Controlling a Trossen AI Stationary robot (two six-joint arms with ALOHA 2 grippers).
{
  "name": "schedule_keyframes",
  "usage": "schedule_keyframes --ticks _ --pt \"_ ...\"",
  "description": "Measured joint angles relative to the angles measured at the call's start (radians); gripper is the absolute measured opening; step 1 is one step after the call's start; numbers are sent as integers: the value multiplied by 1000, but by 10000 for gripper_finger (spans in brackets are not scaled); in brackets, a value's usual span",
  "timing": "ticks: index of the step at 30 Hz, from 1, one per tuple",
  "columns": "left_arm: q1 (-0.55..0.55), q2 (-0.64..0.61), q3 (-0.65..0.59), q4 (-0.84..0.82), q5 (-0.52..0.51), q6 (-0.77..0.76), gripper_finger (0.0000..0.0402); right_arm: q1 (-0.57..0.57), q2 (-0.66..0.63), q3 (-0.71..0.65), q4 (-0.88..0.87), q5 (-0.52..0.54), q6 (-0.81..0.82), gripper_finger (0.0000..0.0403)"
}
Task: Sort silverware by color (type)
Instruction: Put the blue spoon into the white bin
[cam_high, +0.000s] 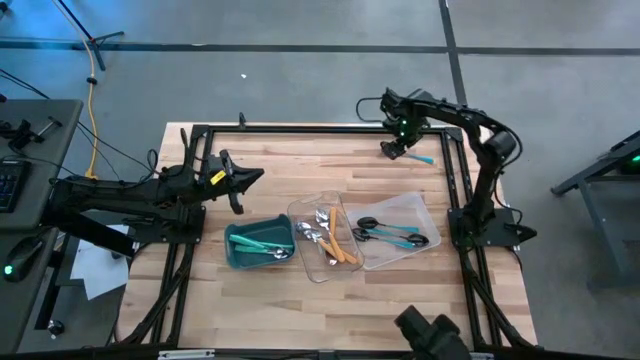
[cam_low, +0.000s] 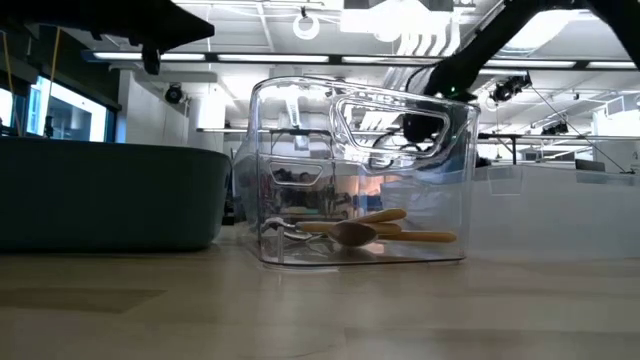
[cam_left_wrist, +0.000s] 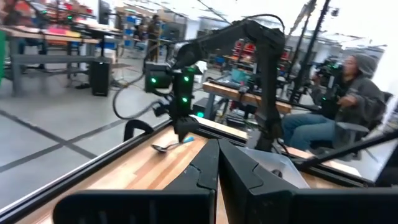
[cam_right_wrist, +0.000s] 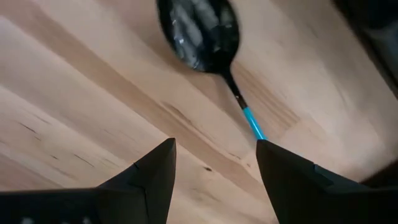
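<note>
Right gripper (cam_right_wrist: 214, 163), fingers spread, hovers over a black-headed, teal-handled spoon (cam_right_wrist: 205, 37) lying on the table (cam_high: 270, 170) at its far right corner. Left gripper (cam_high: 250, 182), fingers closed and empty, waits above the table's left side.

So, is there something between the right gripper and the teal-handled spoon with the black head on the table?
Nothing visible. The right gripper stands open right above the teal-handled, black-headed spoon, which lies alone on the bare wooden table, away from the trays.
</note>
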Motion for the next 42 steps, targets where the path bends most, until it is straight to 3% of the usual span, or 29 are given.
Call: schedule_keyframes --ticks 9,14,21,32,42 --pt "0 0 0 -3 -72 1 1 -7 71 0 45 16 -93 206" --pt "0 0 0 -4 -88 27 1 -9 71 0 62 81 -204 206" --pt "0 0 0 -5 -91 36 1 -18 71 0 82 -14 -376 206" --pt "3 -2 0 -5 -95 56 1 -28 158 5 86 29 -386 206" --pt "38 -4 0 -3 -95 49 1 -29 164 3 89 32 -380 206"
